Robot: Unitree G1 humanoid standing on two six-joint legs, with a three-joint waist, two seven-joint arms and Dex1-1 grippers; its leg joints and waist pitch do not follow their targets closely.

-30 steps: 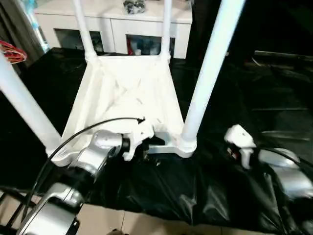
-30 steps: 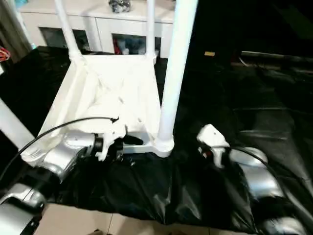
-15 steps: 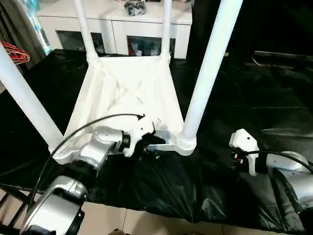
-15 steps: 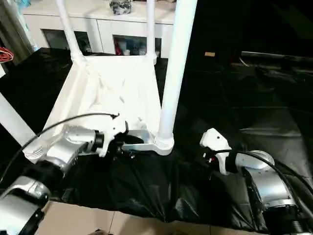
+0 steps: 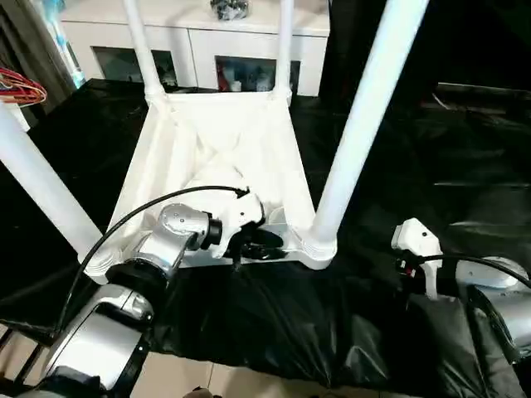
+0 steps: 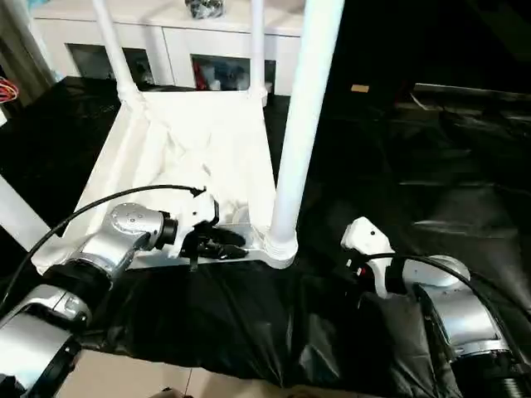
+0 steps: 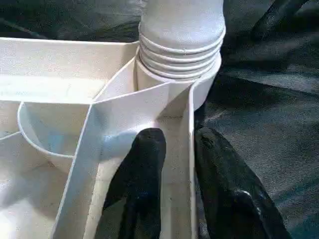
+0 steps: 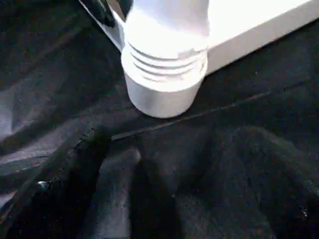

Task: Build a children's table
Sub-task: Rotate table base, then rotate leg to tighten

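The white children's table [image 5: 224,141] lies upside down on a black sheet, with its legs standing up. The thick near right leg [image 5: 365,108] sits in its corner socket [image 5: 318,249], also seen close up as a ribbed collar [image 8: 164,74]. My left gripper [image 5: 265,247] is at the table's near rim, just beside that socket. It is mostly closed, and its black fingers [image 7: 144,164] straddle the rim wall [image 7: 191,129] narrowly, one inside and one outside. My right gripper [image 5: 406,264] hovers low over the sheet to the right of the socket, apart from it.
A white cabinet [image 5: 191,41] with glass-fronted compartments stands behind the table. The crinkled black sheet [image 5: 415,149] covers the ground to the right. A red wire object [image 5: 21,87] sits at the far left. Pale floor tiles [image 5: 191,373] show at the near edge.
My left gripper has slid onto the table's near rim and its jaws have narrowed around the wall. The right gripper has drawn slightly back from the corner leg.
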